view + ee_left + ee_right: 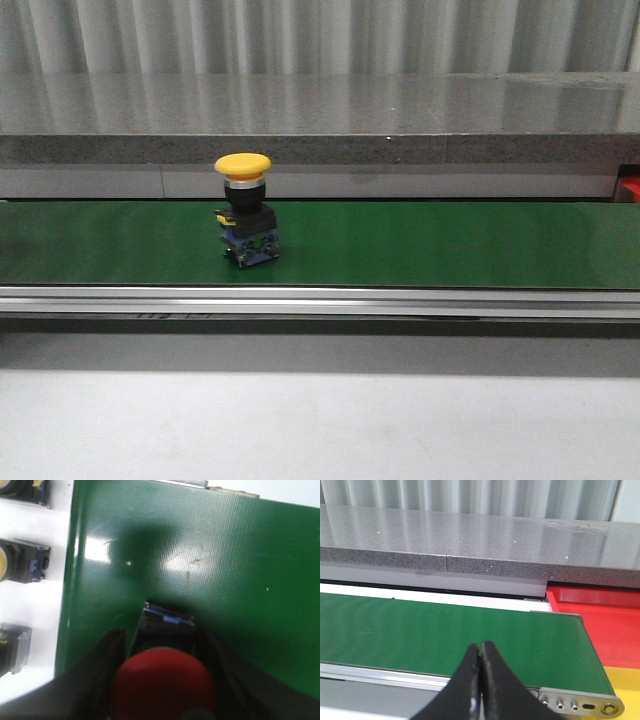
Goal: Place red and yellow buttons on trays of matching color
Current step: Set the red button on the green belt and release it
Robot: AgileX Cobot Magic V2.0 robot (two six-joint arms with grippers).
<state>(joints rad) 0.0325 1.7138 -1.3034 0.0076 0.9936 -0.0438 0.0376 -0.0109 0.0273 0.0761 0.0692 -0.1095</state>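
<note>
Left gripper (165,680): its dark fingers (107,660) stand on either side of a red button (162,685), clamped on its black body; the red cap fills the space between them.
Red button: held just above the green belt (225,570), close to the belt's edge on the white-surface side; a blue strip shows on its base.
Right gripper (480,672): its two black fingertips are pressed together with nothing between them, hanging over the near edge of the green belt close to the belt's end roller (580,705).
Yellow button (245,210): stands upright on the green belt in the front view, left of the belt's middle, yellow cap up, blue contact block at the base.
Red tray (600,625): lies just past the belt's end, beside the roller.
Yellow tray (625,690): only a corner shows, next to the red tray, toward the near side.
Other buttons (20,562): several lie on the white surface (35,605) beside the belt, at least one with a yellow cap.
Grey counter (320,120): runs along the belt's far edge.
</note>
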